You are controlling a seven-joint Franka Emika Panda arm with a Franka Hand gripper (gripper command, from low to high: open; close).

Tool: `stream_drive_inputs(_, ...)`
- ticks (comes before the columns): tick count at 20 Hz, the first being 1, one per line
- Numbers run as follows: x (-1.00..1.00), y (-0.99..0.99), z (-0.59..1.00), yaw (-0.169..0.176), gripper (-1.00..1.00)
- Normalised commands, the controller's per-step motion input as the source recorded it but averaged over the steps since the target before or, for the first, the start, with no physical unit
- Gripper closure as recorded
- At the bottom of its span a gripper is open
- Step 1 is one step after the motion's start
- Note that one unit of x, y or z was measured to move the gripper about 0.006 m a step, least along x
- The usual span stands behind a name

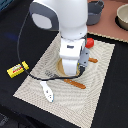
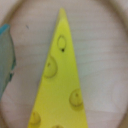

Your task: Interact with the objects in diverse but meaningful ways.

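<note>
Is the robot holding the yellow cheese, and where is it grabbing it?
It cannot be told. The cheese wedge lies on the round plate right under the wrist camera, but only one finger shows.

the white arm (image 1: 67, 30) hides most of the tan round plate (image 1: 60, 68); the yellow holed cheese wedge (image 2: 62, 85) runs off frame, blurred.

Black table (image 1: 15, 45) carries striped beige placemat (image 1: 95, 90) at centre. Flat yellow box (image 1: 17, 69) lies directly on table, off mat toward exterior view's left. Grey pot (image 1: 95, 12) sits at far edge.
</note>
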Motion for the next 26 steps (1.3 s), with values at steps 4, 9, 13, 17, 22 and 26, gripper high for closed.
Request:
stream_drive_inputs(4, 0.18, 0.37, 0.47, 0.002, -1.0)
stream_drive_inputs(9, 0.12, 0.67, 0.43, 0.041, -1.0)
stream_drive_inputs(13, 0.0, 0.81, 0.22, 0.059, -1.0)
stream_drive_inputs(17, -0.01, 0.8, 0.03, 0.066, -1.0)
stream_drive_inputs(22, 0.06, 0.75, 0.0, 0.034, -1.0)
stream_drive_inputs(26, 0.13, 0.53, -0.04, 0.0, -1.0)
